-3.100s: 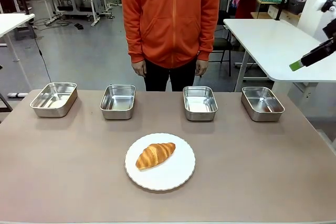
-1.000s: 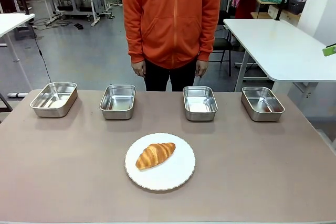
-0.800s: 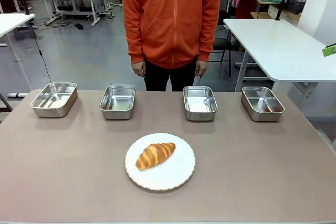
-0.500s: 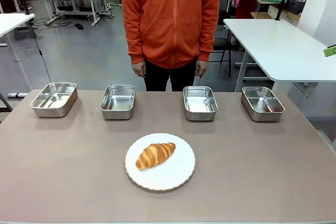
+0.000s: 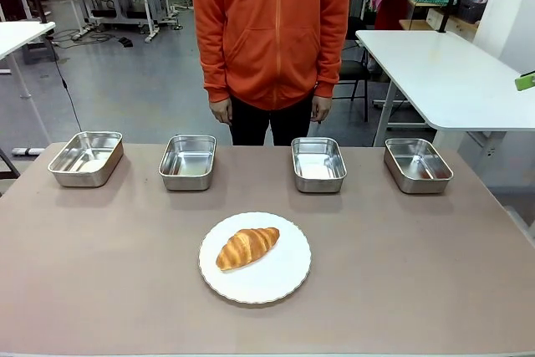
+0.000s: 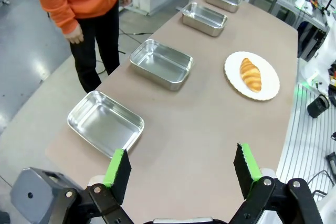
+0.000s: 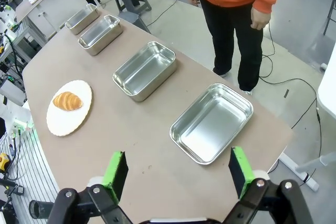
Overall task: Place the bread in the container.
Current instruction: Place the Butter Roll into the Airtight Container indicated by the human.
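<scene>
The table (image 5: 435, 290) is a plain grey-brown top with rounded far corners. Beyond it lies a smooth grey floor (image 5: 125, 89), with white work tables (image 5: 435, 64) to the side. A person (image 5: 274, 31) in an orange hooded top stands at the far edge, hands hanging at the sides.

Four steel pans (image 5: 187, 161) stand in a row along that far edge, each well apart from the next. They look alike, so I cannot tell which one is meant for the bread.

The croissant (image 5: 247, 247) lies on a round white plate (image 5: 284, 282) near the middle of the table. It is on my side of the row, roughly between the two inner pans, and touches none of them.

My left gripper (image 6: 181, 162) hangs above the table's left end, clear of the surface; its fingers are spread wide and nothing is between them. In my left wrist view the end pan (image 6: 105, 123) lies just beyond one fingertip. The croissant sits much farther along the table, off toward the other finger and well apart from both.

My right gripper (image 7: 176, 162) hangs above the opposite end, its fingers also spread wide and holding nothing. In my right wrist view the nearest pan (image 7: 211, 122) lies ahead between the two pads, nearer the right-hand one. The croissant is far off toward the picture's left, well apart from my fingers.

In the front view one green pad (image 5: 525, 81) shows at the right edge, above the white side table.
</scene>
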You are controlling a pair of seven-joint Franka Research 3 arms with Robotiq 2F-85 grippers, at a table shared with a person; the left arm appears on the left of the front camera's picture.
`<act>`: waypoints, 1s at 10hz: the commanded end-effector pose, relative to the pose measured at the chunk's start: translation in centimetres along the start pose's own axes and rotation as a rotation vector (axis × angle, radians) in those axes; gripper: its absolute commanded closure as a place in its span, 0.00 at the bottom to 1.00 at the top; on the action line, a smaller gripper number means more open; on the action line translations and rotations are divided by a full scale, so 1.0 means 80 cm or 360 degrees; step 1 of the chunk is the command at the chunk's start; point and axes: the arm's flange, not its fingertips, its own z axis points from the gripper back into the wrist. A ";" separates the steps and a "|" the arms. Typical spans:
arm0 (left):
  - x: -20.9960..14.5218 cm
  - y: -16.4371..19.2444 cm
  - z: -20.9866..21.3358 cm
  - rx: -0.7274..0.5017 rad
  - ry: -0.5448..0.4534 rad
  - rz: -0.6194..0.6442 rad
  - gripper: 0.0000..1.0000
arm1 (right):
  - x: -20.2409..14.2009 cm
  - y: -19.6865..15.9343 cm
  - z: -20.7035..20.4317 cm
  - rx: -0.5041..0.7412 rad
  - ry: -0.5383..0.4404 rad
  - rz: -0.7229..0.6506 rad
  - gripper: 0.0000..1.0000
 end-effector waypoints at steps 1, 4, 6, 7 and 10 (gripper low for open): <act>0.002 -0.001 0.001 0.0008 -0.0009 -0.0022 0.00 | 0.001 0.000 -0.001 0.0010 -0.0010 0.0005 0.00; 0.002 -0.001 0.001 0.0008 -0.0009 -0.0022 0.00 | 0.001 0.000 -0.001 0.0010 -0.0010 0.0005 0.00; 0.002 -0.001 0.001 0.0008 -0.0009 -0.0022 0.00 | 0.001 0.000 -0.001 0.0010 -0.0010 0.0005 0.00; 0.002 -0.001 0.001 0.0008 -0.0009 -0.0022 0.00 | 0.001 0.000 -0.001 0.0010 -0.0010 0.0005 0.00; 0.002 -0.001 0.001 0.0008 -0.0009 -0.0022 0.00 | 0.001 0.000 -0.001 0.0010 -0.0010 0.0005 0.00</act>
